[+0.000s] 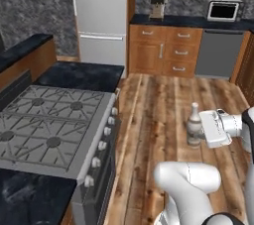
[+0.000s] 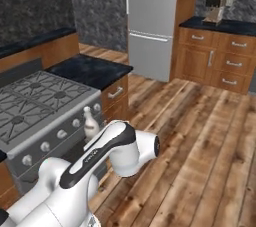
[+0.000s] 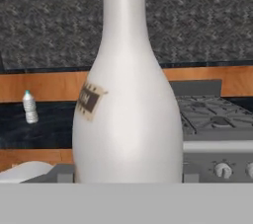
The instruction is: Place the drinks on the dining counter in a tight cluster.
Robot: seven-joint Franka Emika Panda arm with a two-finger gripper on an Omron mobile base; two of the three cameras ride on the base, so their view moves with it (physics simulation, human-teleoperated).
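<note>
Bottle [image 1: 194,126], slim, white body and neck, upright, clamped between the fingers of the gripper [image 1: 198,129] above the wood floor [image 1: 158,110], beside the stove [image 1: 44,130]; clear blue-capped bottle [image 3: 29,107] on distant black counter [image 3: 49,129].

Open wood floor [image 1: 163,105] lies ahead; the stove [image 1: 49,130] and its bench [image 1: 79,75] block the left side.

Two bottles can be counted: one slim white bottle and one small clear bottle with a blue cap [image 3: 30,107] (far off on a dark counter). One stove [image 1: 44,130], one refrigerator [image 1: 101,18], one coffee machine [image 1: 158,6].
</note>
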